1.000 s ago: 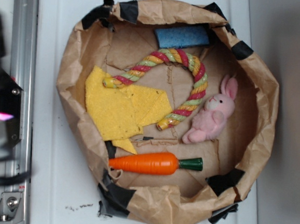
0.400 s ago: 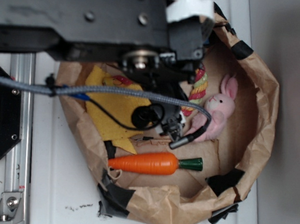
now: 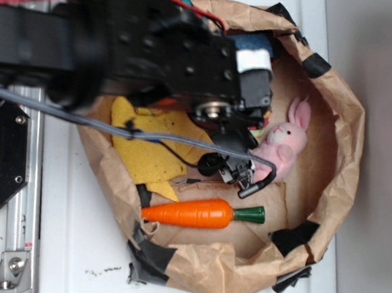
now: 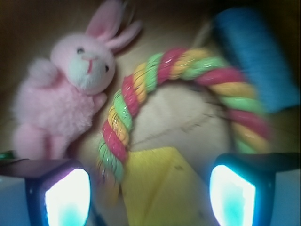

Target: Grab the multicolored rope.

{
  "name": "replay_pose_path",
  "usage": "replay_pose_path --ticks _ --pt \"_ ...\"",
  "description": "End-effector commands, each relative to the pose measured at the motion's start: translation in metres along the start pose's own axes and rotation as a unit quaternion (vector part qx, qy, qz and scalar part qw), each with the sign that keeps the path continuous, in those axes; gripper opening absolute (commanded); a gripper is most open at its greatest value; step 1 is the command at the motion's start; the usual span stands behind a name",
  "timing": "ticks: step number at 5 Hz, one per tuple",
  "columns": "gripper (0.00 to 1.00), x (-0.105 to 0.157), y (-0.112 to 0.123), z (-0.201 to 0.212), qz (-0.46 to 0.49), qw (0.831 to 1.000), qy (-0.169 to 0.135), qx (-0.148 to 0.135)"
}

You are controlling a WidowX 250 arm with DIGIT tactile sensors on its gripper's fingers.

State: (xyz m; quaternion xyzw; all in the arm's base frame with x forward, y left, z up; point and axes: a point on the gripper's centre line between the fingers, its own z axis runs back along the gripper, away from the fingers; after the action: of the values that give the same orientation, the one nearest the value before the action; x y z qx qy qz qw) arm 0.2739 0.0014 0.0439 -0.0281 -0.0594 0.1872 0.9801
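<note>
Rope (image 4: 141, 94) lies under your gripper (image 4: 149, 188), inside the paper bag (image 3: 334, 117).

Your wrist view shows the red, yellow and green cord arching like a horseshoe, one leg running down beside the pink bunny (image 4: 66, 94) and just touching its paw, the other leg curving down on the right, blurred, next to a blue block (image 4: 256, 52). Your two fingertips (image 4: 66, 197) sit at the bottom corners of that view, spread wide with nothing between them, and the rope's arch lies beyond the gap. The yellow cloth (image 4: 160, 183) lies between the rope's legs. From the outside camera your arm (image 3: 122, 46) hides almost all of the rope; the bunny (image 3: 280, 150) shows just right of it, and the toy carrot (image 3: 197, 213) lies apart, nearer the bag's lower rim.
</note>
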Motion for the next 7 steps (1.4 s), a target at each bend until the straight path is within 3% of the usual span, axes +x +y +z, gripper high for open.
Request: replay_pose_path --ticks 1,2,3,4,5,6,7 --pt "0.85 0.025 -0.012 -0.026 -0.033 0.999 0.005 -0.025" --pt "0.0 0.026 -0.007 -0.03 -0.013 0.999 0.021 -0.026" --pt "0.0 0.027 0.005 -0.022 -0.002 0.999 0.031 -0.024" --pt "0.0 0.034 0.022 0.012 0.008 1.0 0.012 -0.018" --pt "0.0 0.034 0.033 0.064 -0.02 0.999 -0.029 -0.034" --pt "0.0 0.023 0.028 0.114 -0.063 0.995 -0.038 -0.062" --pt "0.0 0.013 0.005 0.135 -0.152 0.986 -0.023 -0.067"
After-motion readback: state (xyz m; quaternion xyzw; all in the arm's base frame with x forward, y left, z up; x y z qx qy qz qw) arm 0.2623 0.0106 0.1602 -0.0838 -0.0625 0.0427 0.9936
